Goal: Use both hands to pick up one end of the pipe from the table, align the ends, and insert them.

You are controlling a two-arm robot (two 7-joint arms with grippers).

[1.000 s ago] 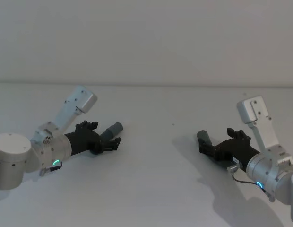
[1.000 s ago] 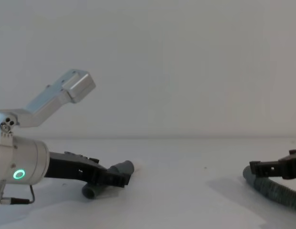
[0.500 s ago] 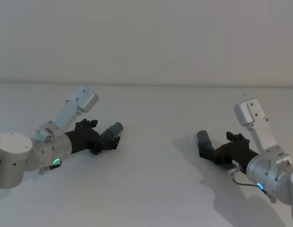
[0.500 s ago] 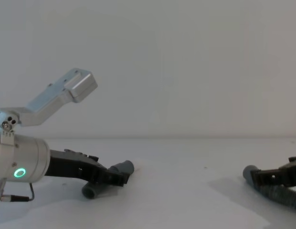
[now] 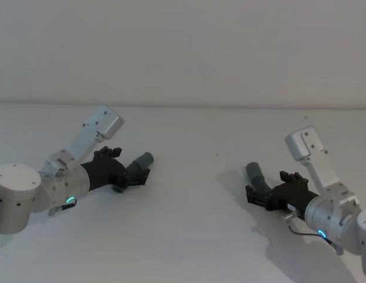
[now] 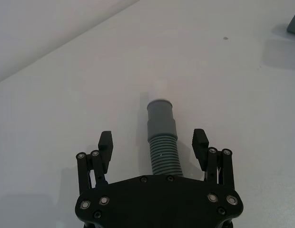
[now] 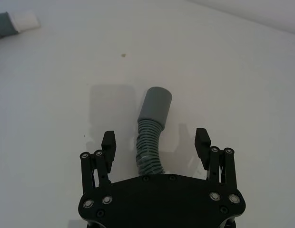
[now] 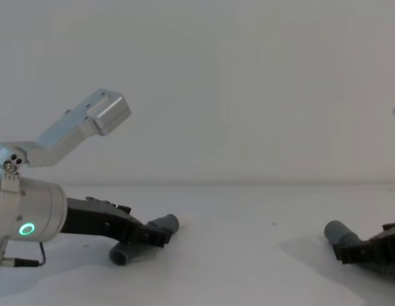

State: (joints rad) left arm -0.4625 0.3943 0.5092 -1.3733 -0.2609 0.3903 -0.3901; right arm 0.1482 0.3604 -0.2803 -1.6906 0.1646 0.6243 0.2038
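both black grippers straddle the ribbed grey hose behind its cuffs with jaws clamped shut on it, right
Not clamped. The black left gripper and black right gripper do straddle the dark grey ribbed hose behind its smooth grey cuffs, but the two wrist views show both sets of jaws open, clear of the hose on either side.

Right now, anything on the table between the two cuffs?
Nothing visible: bare table between left cuff and right cuff. Left gripper and right gripper, both open, straddle the hose behind them.
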